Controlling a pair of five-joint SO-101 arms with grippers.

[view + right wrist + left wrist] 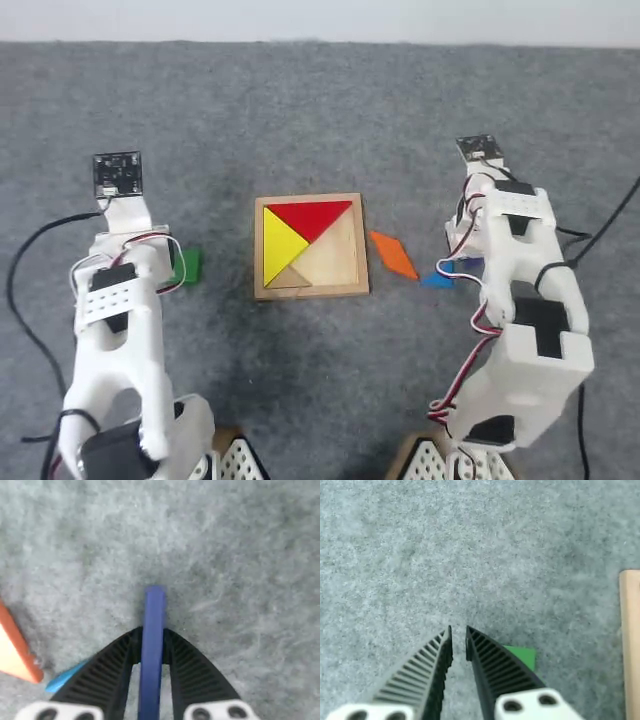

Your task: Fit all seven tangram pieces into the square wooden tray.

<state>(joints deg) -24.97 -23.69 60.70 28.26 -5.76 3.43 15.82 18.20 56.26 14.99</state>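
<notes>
The square wooden tray [360, 247] lies mid-table with a red triangle [312, 216] and a yellow triangle [279, 245] in it. My right gripper [151, 630] is shut on a dark blue piece [154, 605], held on edge just above the carpet. An orange parallelogram [393, 254] and a light blue piece [437, 279] lie between the tray and that gripper [466, 266]. My left gripper [458, 630] hangs over bare carpet with its fingers nearly together and nothing between them. A green piece [524, 657] lies just beside one finger, also visible as the green piece [189, 265] left of the tray.
Grey carpet covers the table. The orange piece's corner [19, 652] and the light blue piece [65, 677] lie close beside my right gripper. The tray's edge [630, 640] lies off to the side of my left gripper. A wood-coloured area fills the tray's lower right.
</notes>
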